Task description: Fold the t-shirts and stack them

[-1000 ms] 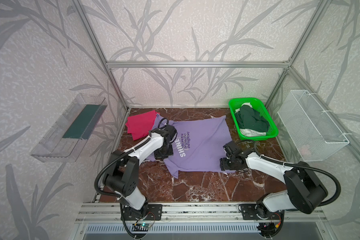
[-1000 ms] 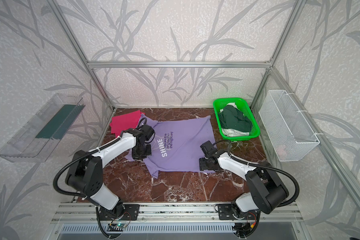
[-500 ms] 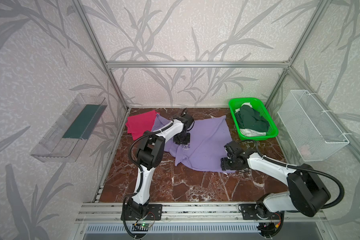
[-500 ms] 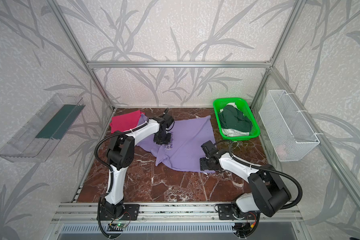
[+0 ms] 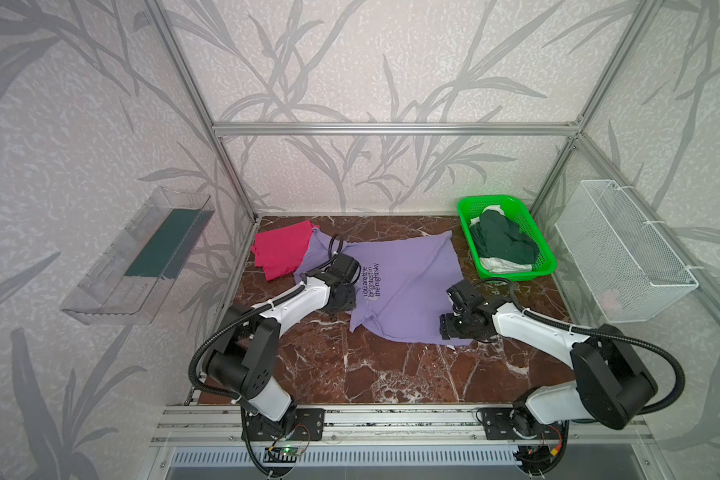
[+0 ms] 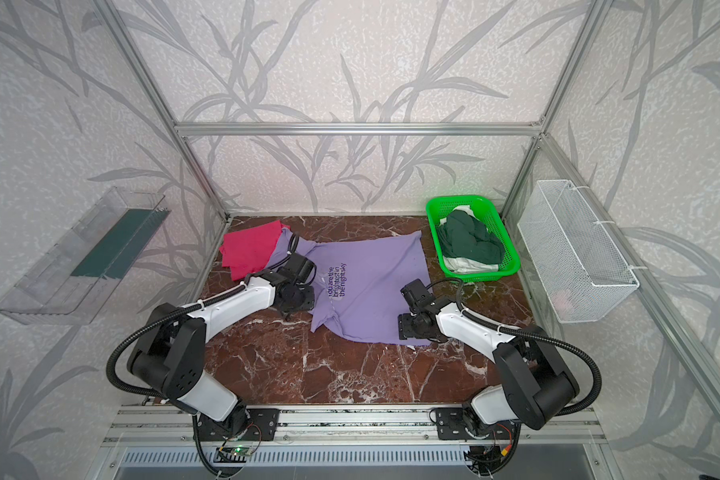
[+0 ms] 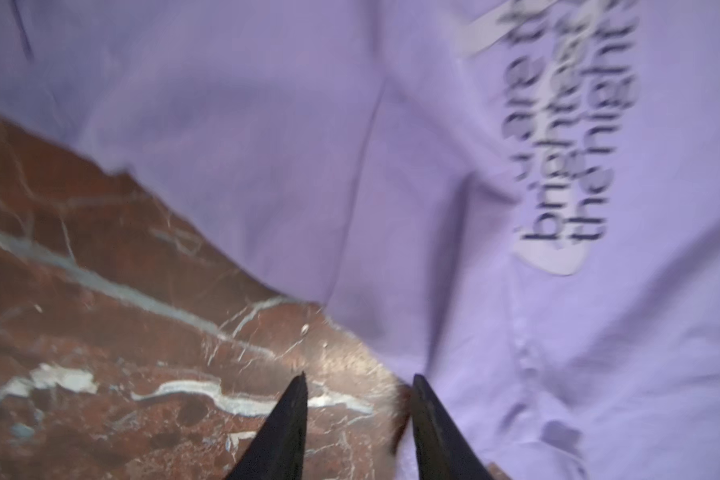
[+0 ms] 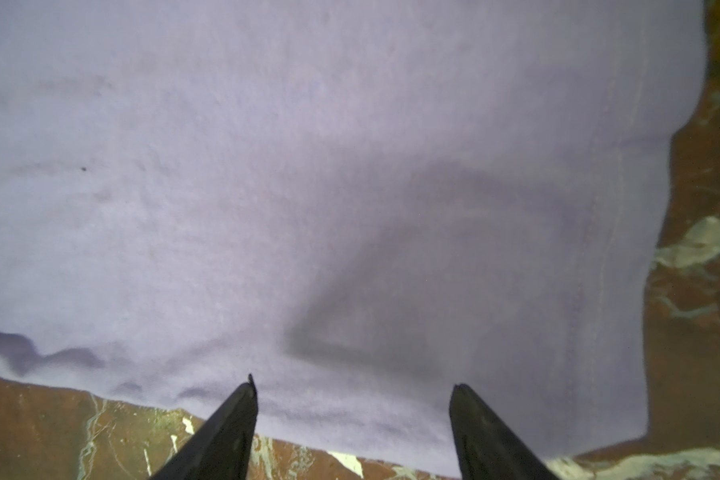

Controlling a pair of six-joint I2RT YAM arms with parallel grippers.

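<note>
The purple t-shirt (image 5: 408,291) lies spread and rumpled on the marble table (image 5: 371,365), dark lettering face up and one near corner folded inward on top. Its far-left sleeve touches the red t-shirt (image 5: 281,253), which lies folded at the table's far-left corner; which of the two overlaps the other cannot be told. The left gripper (image 7: 358,380) sits low at the purple t-shirt's left edge beside the lettering. Its fingers (image 7: 292,415) stand apart, one above bare marble and the other above cloth, with nothing grasped between them. The right gripper (image 8: 354,388) sits at the shirt's near-right corner, over the hem. Its fingers (image 8: 225,428) are spread wide and released, the cloth lying flat beneath them. A green basket (image 5: 466,208) stands at the far right of the table, apart from the purple t-shirt, and holds a dark green garment (image 5: 504,241) bunched on top of a white garment (image 5: 501,266). A white wire basket (image 5: 624,253) hangs on the right wall and a clear tray (image 5: 138,257) on the left wall.
</note>
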